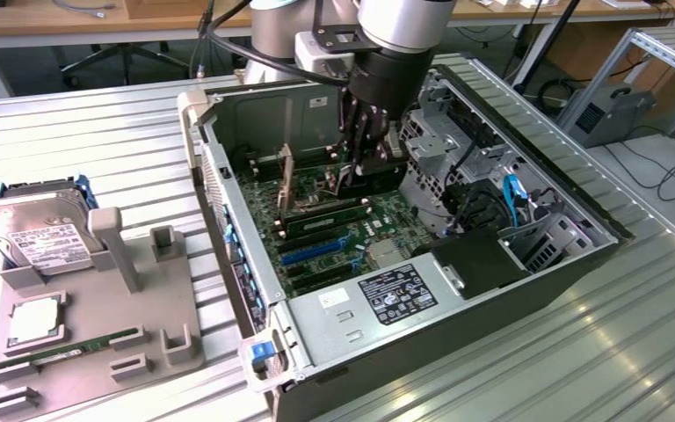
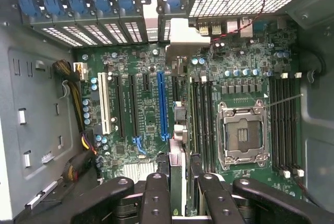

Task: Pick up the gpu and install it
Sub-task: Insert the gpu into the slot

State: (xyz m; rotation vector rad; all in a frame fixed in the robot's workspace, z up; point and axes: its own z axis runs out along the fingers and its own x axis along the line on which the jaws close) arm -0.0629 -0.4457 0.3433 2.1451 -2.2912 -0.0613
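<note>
The gpu (image 2: 177,145), a slim black card with a silvery metal end bracket seen edge-on, is held upright between the partly closed fingers (image 2: 156,200) of the black gripper (image 1: 361,158) above the green motherboard (image 1: 337,220) inside the open grey computer case (image 1: 548,264). The installing step is judged to be in hand; alignment with the slot is called for. The blue slot (image 2: 162,104) is shown from the wrist; the grey parts tray (image 1: 91,308) is shown from outside.

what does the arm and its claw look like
The arm is a rounded silvery tube ending in a black cylindrical wrist, with a black bracket and a pale box mounted beside it. Black cables run along it. The claw is black, with jointed linkage fingers studded with round pivot pins.
</note>
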